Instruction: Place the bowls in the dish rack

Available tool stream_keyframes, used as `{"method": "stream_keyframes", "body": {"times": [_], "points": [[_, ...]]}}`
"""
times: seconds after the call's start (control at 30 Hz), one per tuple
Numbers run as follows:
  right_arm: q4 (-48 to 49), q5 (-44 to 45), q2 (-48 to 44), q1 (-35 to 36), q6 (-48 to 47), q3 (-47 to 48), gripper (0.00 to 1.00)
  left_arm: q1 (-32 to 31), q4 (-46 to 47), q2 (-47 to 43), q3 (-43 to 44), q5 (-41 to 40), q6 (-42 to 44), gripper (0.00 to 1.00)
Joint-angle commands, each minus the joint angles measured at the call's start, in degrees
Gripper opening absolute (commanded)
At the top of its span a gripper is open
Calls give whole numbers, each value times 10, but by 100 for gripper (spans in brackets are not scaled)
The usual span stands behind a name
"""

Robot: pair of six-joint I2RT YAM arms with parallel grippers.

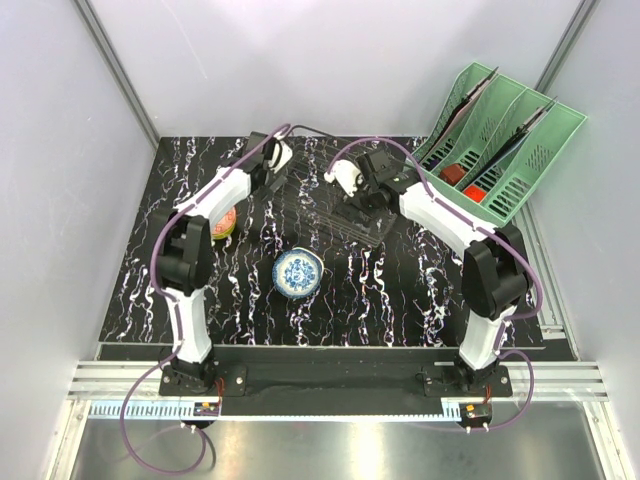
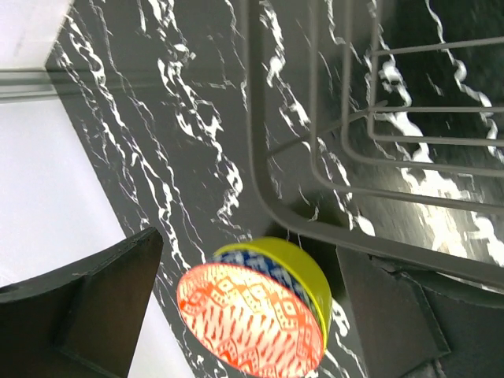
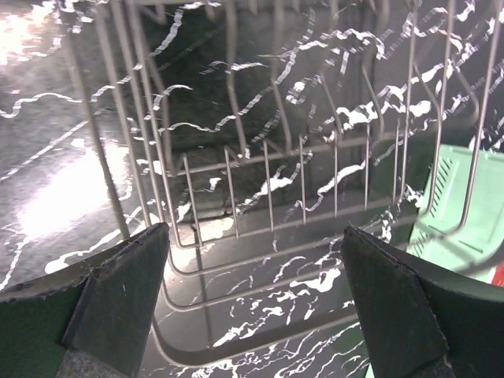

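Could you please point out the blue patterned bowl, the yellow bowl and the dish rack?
blue patterned bowl (image 1: 298, 272), top view, middle of its inside.
yellow bowl (image 2: 305, 274), left wrist view, its yellow outer wall.
dish rack (image 2: 253, 118), left wrist view, its thick rim wire.

You're looking at a black tabletop (image 1: 380, 290) veined with white marbling, closed in by plain pale walls (image 1: 330, 60) behind and on both sides. Aluminium rails (image 1: 115, 70) run up the two back corners. At the near edge you have a ribbed metal strip (image 1: 110, 380) and, below it, a brushed steel sheet (image 1: 330, 450). Bright glare (image 3: 55, 197) washes across the tabletop in the right wrist view.
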Motion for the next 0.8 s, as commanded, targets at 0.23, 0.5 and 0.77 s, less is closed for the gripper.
{"method": "stream_keyframes", "body": {"times": [0.23,0.5,0.77], "points": [[-25,-28,25,44,1,27,100,-7,16,76,105,-47,-8,99],[-38,-23,69,68,-1,91,100,-13,1,121,179,-52,-3,99],[-54,-22,110,78,2,174,100,-32,-14,164,241,-62,6,99]]}}
